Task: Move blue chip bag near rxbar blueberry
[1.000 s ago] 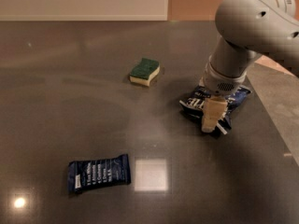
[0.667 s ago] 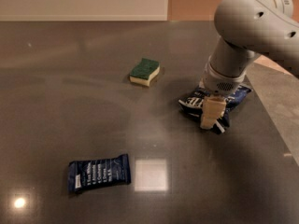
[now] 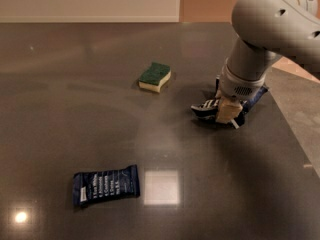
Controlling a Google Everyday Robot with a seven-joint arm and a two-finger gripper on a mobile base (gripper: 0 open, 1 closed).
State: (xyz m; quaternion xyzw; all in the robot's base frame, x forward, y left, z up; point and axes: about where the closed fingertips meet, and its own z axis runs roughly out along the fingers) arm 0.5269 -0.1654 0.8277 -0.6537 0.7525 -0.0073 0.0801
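The blue chip bag (image 3: 206,107), crinkly dark blue with white print, lies at the right of the dark table, mostly hidden under my arm. My gripper (image 3: 226,115) points straight down onto it and is shut on the bag's middle, with one beige finger (image 3: 228,111) showing in front of it. The bag's right end (image 3: 257,95) sticks out behind the wrist. The rxbar blueberry (image 3: 106,184), a flat dark blue wrapper with rows of white text, lies far off at the front left of the table.
A green and yellow sponge (image 3: 155,76) lies on the table (image 3: 75,119) behind and left of the bag. The table's right edge (image 3: 295,134) runs diagonally close to the gripper. A bright square light reflection (image 3: 161,187) sits beside the bar.
The gripper has closed, pinching the bag, which still lies on the table. The bar and sponge have not moved.
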